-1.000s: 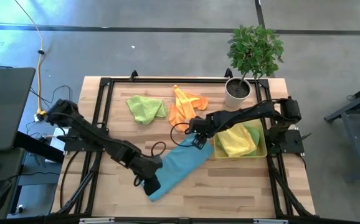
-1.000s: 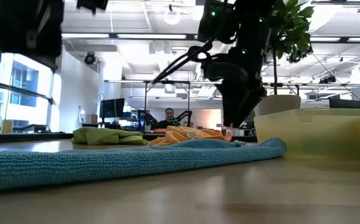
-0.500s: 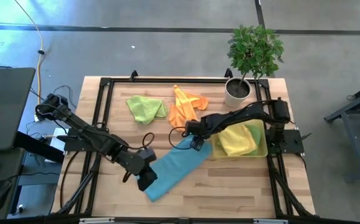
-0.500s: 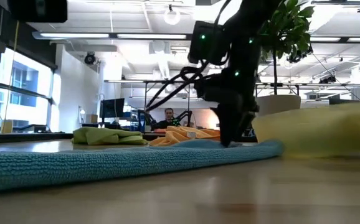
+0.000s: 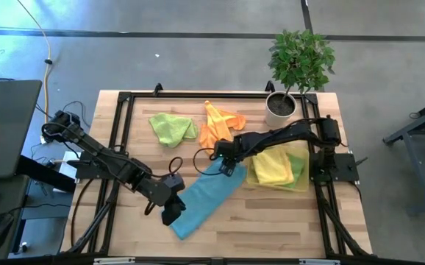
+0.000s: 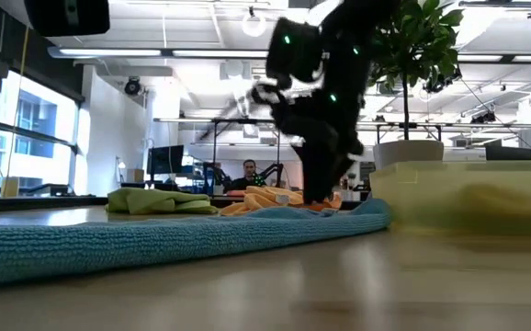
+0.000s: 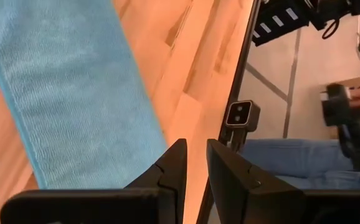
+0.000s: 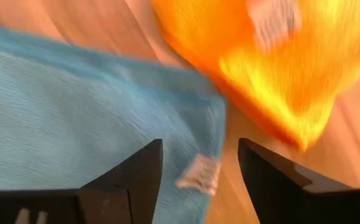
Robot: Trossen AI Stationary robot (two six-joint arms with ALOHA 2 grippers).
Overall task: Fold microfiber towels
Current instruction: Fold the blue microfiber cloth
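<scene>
Teal towel (image 5: 204,199) lies as a long strip slanting across the table (image 5: 271,221) middle. Right gripper (image 5: 225,166) hovers over its far corner, fingers apart, the tagged corner between them and the orange towel (image 5: 220,124) just beside. Left gripper (image 5: 170,211) sits at the near end, fingers almost together with a narrow slit between, off the cloth edge (nothing pinched that I can see). To do this well: right should take only teal, clear of orange, and both corners should be held before lifting.
</scene>
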